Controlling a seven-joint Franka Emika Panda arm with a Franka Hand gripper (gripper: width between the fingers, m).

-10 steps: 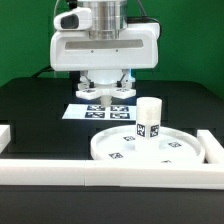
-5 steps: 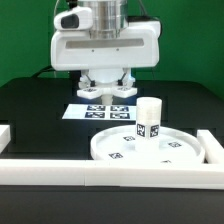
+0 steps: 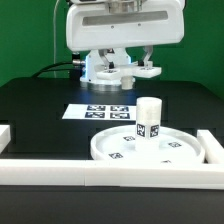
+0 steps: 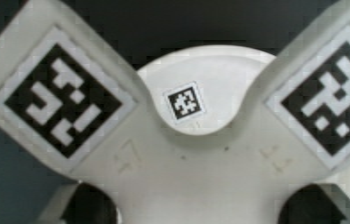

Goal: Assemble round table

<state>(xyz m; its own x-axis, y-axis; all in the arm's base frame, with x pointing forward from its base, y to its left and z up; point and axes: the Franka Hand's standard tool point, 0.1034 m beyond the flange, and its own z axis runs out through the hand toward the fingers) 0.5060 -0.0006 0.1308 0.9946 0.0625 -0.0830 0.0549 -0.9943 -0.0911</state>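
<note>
The round disc (image 3: 132,153) lies rim up near the front of the table, with the short leg (image 3: 148,118) standing upright on it. My gripper (image 3: 120,68) is shut on the cross-shaped base piece (image 3: 118,72) and holds it high above the table, behind the disc and toward the exterior view's left of the leg. In the wrist view the base piece (image 4: 190,170) fills the picture: two tagged arms spread out, with a round white face bearing a small tag between them. The dark fingertips (image 4: 90,203) press its sides, with the gripper (image 4: 193,205) midway.
The marker board (image 3: 98,111) lies flat on the black table under the gripper. White border rails run along the front (image 3: 110,174), with stubs at the left (image 3: 8,134) and right (image 3: 213,146). A green wall stands behind.
The gripper has risen well above the marker board with the base piece in it and shifted toward the exterior view's right. Disc and leg have not moved.
</note>
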